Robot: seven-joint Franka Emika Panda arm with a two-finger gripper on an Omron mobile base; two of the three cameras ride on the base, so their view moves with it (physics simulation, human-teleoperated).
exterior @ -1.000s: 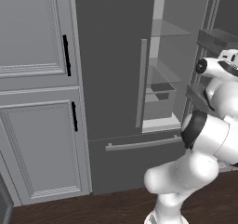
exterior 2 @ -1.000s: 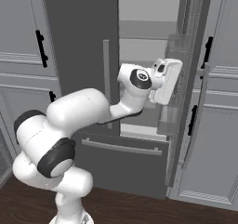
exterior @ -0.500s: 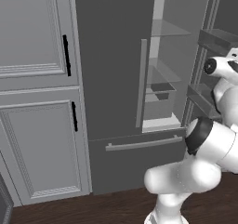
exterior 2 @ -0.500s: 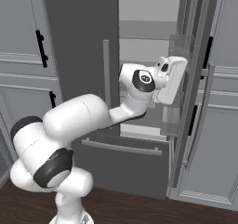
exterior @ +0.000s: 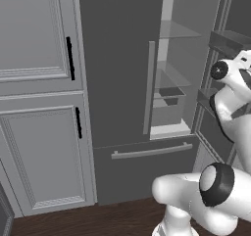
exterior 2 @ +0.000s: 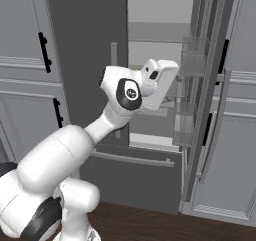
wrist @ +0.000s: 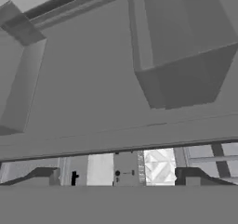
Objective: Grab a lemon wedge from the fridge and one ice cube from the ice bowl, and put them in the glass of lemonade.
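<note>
Fridge (exterior: 117,73) stands mid-frame with its right door (exterior 2: 210,100) swung open, so the spread, empty gripper (wrist: 118,174) should push that door further open before searching for the lemon wedge, not yet visible.

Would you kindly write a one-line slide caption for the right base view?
White robot arm reaches toward the fridge, whose right door stands open, showing shelves and door bins.

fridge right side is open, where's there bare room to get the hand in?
Fridge: bare room on the glass shelf up top, under the ceiling. Tighter at the drawer bin below. Right edge is crowded: door bins on the swung-out door, with the open gripper close beside them.
</note>
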